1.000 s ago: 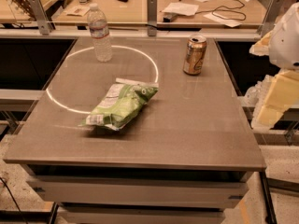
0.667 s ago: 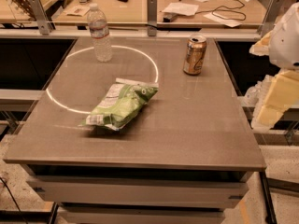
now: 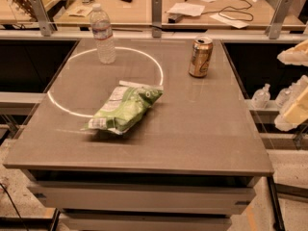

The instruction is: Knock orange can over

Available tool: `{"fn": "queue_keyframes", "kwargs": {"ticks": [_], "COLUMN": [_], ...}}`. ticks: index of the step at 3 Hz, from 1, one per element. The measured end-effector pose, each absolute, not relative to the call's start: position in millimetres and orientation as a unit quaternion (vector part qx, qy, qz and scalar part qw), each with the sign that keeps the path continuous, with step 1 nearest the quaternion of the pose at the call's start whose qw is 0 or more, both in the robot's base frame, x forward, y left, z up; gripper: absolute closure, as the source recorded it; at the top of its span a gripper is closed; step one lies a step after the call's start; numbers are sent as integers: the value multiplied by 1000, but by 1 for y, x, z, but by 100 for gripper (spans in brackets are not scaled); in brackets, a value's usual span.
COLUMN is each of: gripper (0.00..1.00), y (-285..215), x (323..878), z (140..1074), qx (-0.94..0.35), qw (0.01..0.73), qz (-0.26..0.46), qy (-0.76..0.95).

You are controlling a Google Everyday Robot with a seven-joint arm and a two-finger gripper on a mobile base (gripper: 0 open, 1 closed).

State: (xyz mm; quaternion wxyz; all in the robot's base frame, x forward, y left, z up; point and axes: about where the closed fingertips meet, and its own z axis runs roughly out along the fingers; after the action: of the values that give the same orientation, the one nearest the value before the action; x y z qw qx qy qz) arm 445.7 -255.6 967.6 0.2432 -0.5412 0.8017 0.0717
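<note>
The orange can (image 3: pixel 200 57) stands upright on the grey table (image 3: pixel 192 129), near its far right corner. It is copper-orange with a silver top. My gripper (image 3: pixel 294 107) shows only as pale cream parts at the right edge of the camera view, beyond the table's right side. It is to the right of the can and nearer the camera, apart from the can and not touching it.
A clear water bottle (image 3: pixel 103 33) stands upright at the far left, on a white circle (image 3: pixel 72 110) marked on the table. A green chip bag (image 3: pixel 125 108) lies in the middle. A wooden desk (image 3: pixel 144 6) with papers and cables stands behind a rail.
The pale arm parts at the right edge have shifted a little to the right and show less. The can, bottle and bag have not moved.
</note>
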Motion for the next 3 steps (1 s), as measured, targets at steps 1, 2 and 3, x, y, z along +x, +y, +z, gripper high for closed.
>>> {"fn": "queue_keyframes", "kwargs": {"ticks": [1,2,3], "gripper": [0,0,0], "y": [-272,-276,-273], "x": [449,451,454], "z": [970,977,977], "qx": [-500,-464,-434], "qw": [309,367,401], "qz": [140,198,237], "qy": [797,781,771]}}
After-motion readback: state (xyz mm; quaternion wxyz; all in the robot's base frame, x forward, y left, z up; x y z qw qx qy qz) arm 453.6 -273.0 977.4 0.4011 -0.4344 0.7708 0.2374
